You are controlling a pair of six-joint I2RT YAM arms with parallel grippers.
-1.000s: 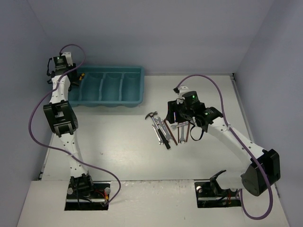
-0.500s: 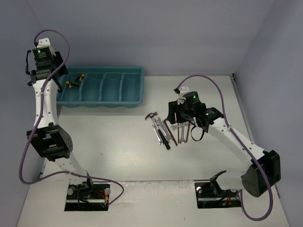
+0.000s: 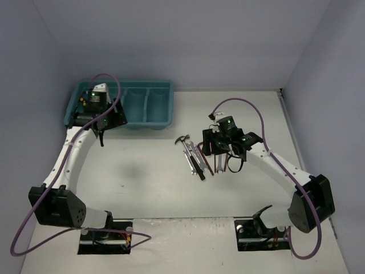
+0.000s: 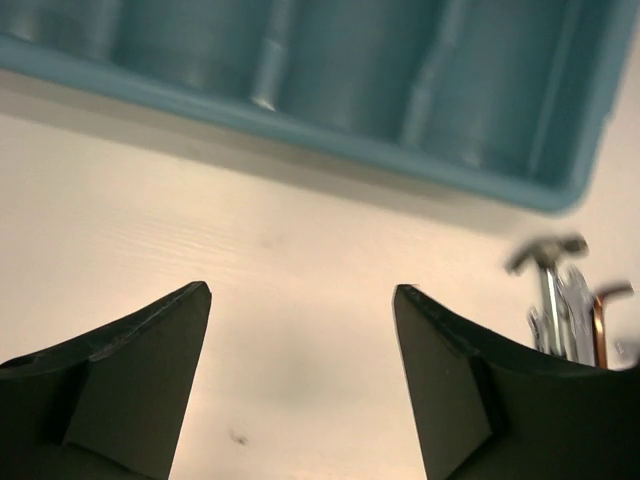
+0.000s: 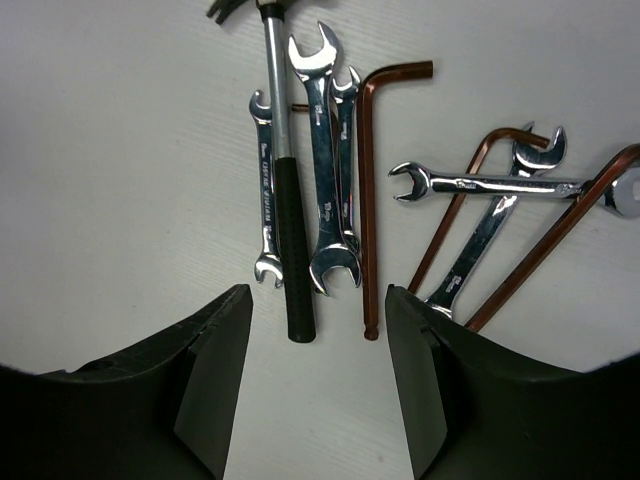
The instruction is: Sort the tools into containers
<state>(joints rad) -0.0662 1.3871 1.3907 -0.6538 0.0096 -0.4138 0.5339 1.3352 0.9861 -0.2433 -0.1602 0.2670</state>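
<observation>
From above, the left gripper [image 3: 101,136] hangs over bare desk [image 3: 142,182] just on the near side of the teal tray [image 3: 162,103]. Its arm covers the tray's left compartments, so I can't tell what lies in those; the two compartments showing past it look bare. The right gripper [image 3: 212,147] hovers directly over the heap of tools [image 3: 198,160], well apart from the tray. Through the left wrist camera, the left gripper is spread wide with nothing between its fingers, the tray's rim ahead of it and the hammer [image 4: 545,252] off ahead to its right. Through the right wrist camera, the right gripper is also spread and holds nothing. The hammer, silver wrenches [image 5: 325,150] and a red key [image 5: 368,200] lie straight ahead of its fingers, with more to its right. By my reckoning most of the sorting is left.
</observation>
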